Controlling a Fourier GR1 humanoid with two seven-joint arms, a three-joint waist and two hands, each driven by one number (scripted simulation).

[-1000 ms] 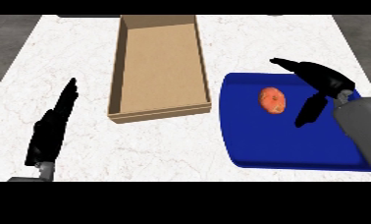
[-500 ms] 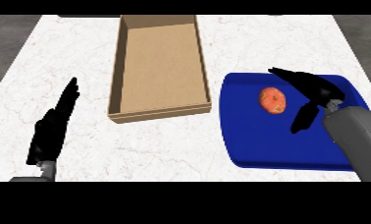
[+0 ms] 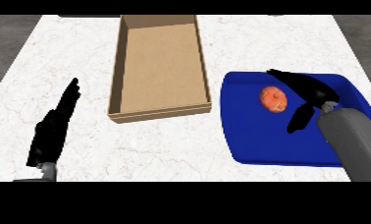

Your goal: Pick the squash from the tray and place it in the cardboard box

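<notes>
So nothing is lifted yet — the squash (image 3: 273, 98) lies on the blue tray (image 3: 250, 139), at about 11 o'clock from the tray's middle, and the box (image 3: 161, 56) to its 10 o'clock holds nothing that I can see. The right hand (image 3: 310, 96) hangs just at the squash's 3 o'clock, spread wide: fingers run past above it toward 11 o'clock, thumb points down toward 6, and the squash sits in the opening between them, not pinched. Whether a finger touches it, I can't tell. My read: the reach is all but done, while the closing, the lift, the carry across to the box and the release are all left.

The squash itself — small, rounded, orange-red with paler mottling, lying flat and alone on the tray.

Down at 8 o'clock on the worktop (image 3: 72, 46), the left hand (image 3: 54, 127) rests open, fingers straight and pressed together, well apart from everything.
</notes>
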